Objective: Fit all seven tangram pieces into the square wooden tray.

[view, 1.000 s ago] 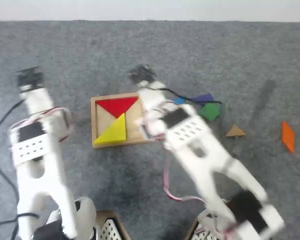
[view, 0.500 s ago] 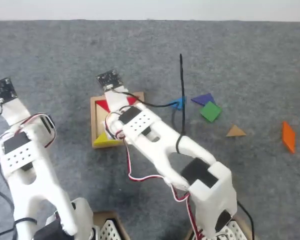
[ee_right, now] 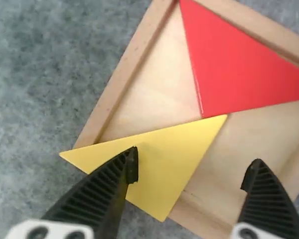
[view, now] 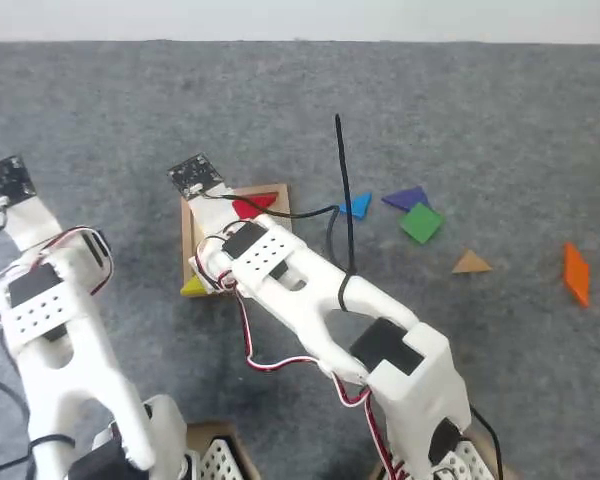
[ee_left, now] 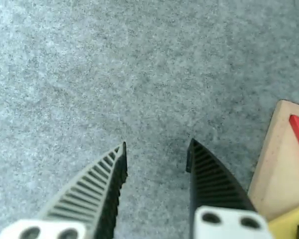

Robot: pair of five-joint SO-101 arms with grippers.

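Seating the yellow triangle: it overhangs the wooden tray's rim, left of centre in the high view. The right tool, spread wide and empty, hovers over it. The next move probably calls for nudging it flush inside.

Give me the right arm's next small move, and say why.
Probably lower the right gripper and nudge the yellow triangle back inside the wooden tray: the jaws stand open right above the piece, and two of its corners ride over the tray's rim, one out above the grey carpet.
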